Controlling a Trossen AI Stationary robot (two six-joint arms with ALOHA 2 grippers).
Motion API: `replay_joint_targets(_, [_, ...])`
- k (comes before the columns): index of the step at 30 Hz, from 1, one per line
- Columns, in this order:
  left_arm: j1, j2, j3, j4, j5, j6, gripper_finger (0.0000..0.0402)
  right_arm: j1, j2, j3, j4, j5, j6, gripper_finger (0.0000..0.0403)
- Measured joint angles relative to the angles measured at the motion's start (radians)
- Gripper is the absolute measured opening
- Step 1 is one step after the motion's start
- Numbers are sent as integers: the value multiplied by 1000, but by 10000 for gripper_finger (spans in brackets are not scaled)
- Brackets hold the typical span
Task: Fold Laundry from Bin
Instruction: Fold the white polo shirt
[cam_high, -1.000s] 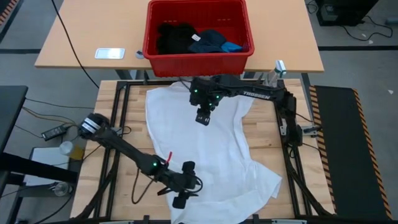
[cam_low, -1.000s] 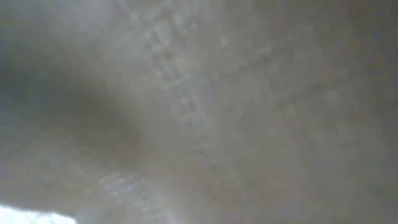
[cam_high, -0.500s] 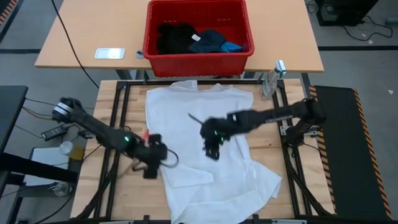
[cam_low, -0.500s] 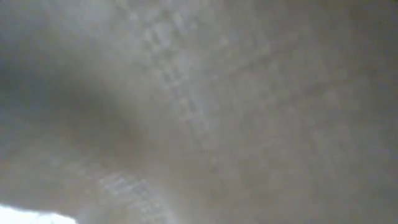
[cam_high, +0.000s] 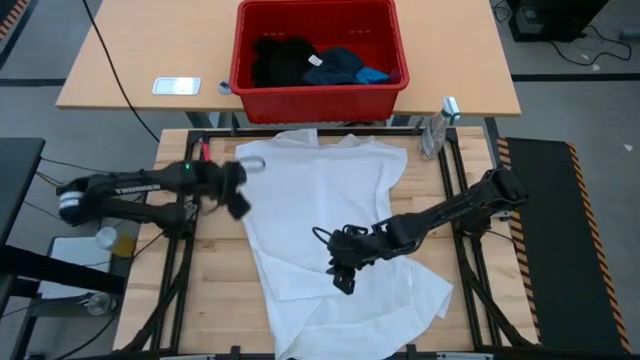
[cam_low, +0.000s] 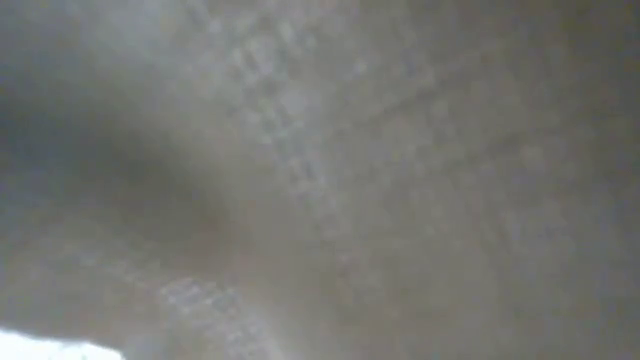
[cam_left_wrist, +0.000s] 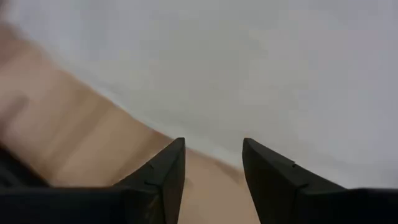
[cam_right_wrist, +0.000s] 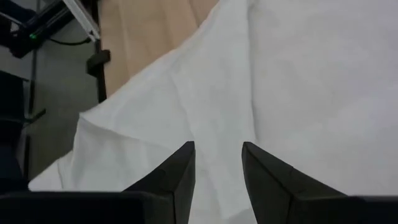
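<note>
Large white cloth garment (cam_high: 335, 225) lies spread on the wooden tabletop (cam_high: 205, 290); black, navy and small blue pieces sit in the red ribbed plastic bin (cam_high: 318, 90) beyond. Step looks like flattening before folding. Left gripper (cam_high: 236, 193) at the garment's left edge, narrow gap, nothing between. Right gripper (cam_high: 342, 281) well above the near part, narrow gap, empty. Next likely needs pinching an edge. Low view shows only blur; high view shows layout.
</note>
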Motion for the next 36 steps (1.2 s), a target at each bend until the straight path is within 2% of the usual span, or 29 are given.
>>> replay_joint_targets(6, [363, 28, -8, 237, 40, 97, 160, -8, 0, 0, 35, 10, 1, 139])
replay_joint_targets(11, [552, 139, -5, 356, 133, 73, 160, -21, 1, 0, 37, 16, 22, 139])
replay_joint_targets(19, [633, 352, 44, 398, 116, -20, 179, -50, 1, 0, 38, 17, 23, 139])
replay_joint_targets(26, [661, 447, 70, 474, 108, -34, 217, -78, 1, 0, 32, 17, 23, 139])
replay_joint_targets(36, [692, 552, 106, 536, 86, 34, 202, -84, 1, 0, 33, 21, 60, 139])
